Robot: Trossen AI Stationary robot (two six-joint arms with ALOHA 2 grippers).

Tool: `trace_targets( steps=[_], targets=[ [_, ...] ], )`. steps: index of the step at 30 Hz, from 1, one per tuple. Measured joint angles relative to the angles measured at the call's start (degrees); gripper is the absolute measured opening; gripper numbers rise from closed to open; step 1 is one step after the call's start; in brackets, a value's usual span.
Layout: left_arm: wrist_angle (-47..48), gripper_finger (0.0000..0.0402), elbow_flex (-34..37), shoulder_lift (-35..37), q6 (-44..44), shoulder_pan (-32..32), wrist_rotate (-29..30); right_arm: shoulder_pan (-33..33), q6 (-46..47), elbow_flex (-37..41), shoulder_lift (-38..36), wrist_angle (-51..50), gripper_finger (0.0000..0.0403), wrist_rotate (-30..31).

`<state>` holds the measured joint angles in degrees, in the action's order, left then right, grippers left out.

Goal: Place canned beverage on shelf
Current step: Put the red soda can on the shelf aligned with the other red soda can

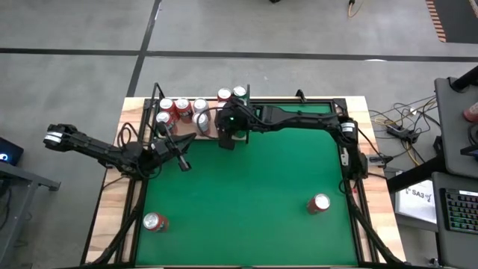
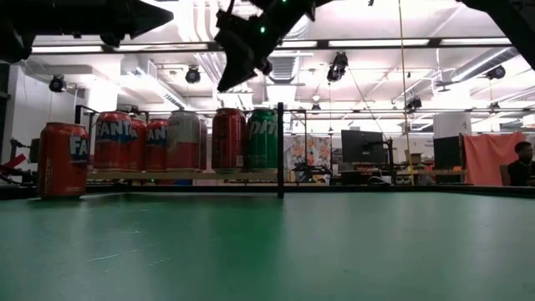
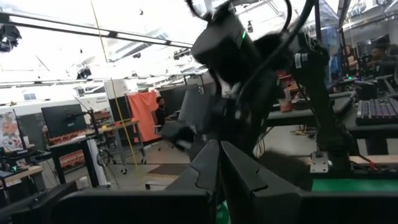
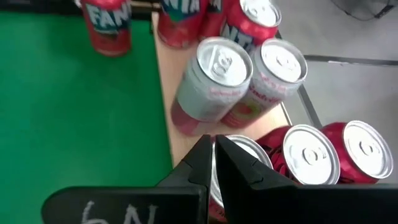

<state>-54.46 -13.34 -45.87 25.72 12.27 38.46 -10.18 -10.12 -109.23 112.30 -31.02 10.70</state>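
The shelf (image 1: pixel 211 134) is a pale wood panel with black upright rods at the table's far left. Several cans (image 1: pixel 183 108) stand upright on it, and they show in a row in the low view (image 2: pixel 185 140). My right gripper (image 4: pixel 213 155) is shut and empty. It hangs just above the cans (image 2: pixel 236 71), pointing down at a slant over a silver can top (image 4: pixel 245 149) at the shelf's edge. My left gripper (image 1: pixel 183 158) is shut and empty, raised over the felt's left side. A red can (image 4: pixel 109 25) stands on the green felt beside the shelf.
Two more red cans stand on the felt near the front, one on the left (image 1: pixel 155 221) and one on the right (image 1: pixel 320 203). A black rod (image 2: pixel 280 150) marks the shelf's corner. The middle of the green felt (image 1: pixel 254 187) is bare.
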Motion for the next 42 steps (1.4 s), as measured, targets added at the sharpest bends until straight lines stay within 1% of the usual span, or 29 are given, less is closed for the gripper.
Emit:
trace_targets(
  steps=[7, 10, 12, 14, 16, 19, 23, 27, 32, 37, 42],
  targets=[
    [0.71, 0.0000, -0.29, 0.31, -3.57, 0.29, -0.50, 3.00, 3.09, 0.00, -2.99, -0.91, 0.0012, -0.13],
    [2.84, 0.0000, -1.73, 0.53, -3.93, 0.95, -2.60, 4.62, 5.23, 0.00, -4.63, -1.81, 0.0012, -0.20],
    [5.87, 0.0000, -3.32, 0.59, -4.42, 1.47, -4.41, 5.65, 7.01, 0.00, -5.72, -3.02, 0.0012, -0.22],
    [10.28, 0.0000, -5.60, 0.59, -5.65, 1.86, -5.03, 6.75, 9.04, 0.00, -6.58, -4.41, 0.0012, -0.26],
    [16.80, 0.0000, -8.52, 0.61, -7.30, 1.99, -5.05, 7.88, 10.63, 0.00, -7.49, -6.40, 0.0012, -0.40],
    [29.38, 0.0000, -13.97, 0.19, -10.32, 2.05, -5.07, 9.83, 13.47, 0.00, -8.71, -9.15, 0.0012, -0.54],
    [44.38, 0.0000, -20.87, -1.26, -14.48, 2.32, -5.09, 12.95, 18.48, -0.04, -9.29, -15.59, 0.0012, -0.68],
    [52.06, 0.0000, -25.29, -3.11, -16.73, 3.43, -5.07, 16.37, 23.41, -0.04, -9.29, -23.94, 0.0012, -0.68],
    [53.40, 0.0000, -27.30, -5.08, -16.83, 5.33, -5.08, 20.85, 31.31, 0.20, -9.29, -31.89, 0.0012, -0.66],
    [53.35, 0.0000, -27.61, -6.00, -17.80, 6.38, -5.08, 24.55, 40.52, 0.22, -9.29, -38.05, 0.0012, -0.66],
    [53.35, 0.0000, -27.91, -6.63, -19.23, 6.85, -5.07, 27.45, 47.37, 0.24, -9.29, -44.30, 0.0012, -0.65]
  ],
)
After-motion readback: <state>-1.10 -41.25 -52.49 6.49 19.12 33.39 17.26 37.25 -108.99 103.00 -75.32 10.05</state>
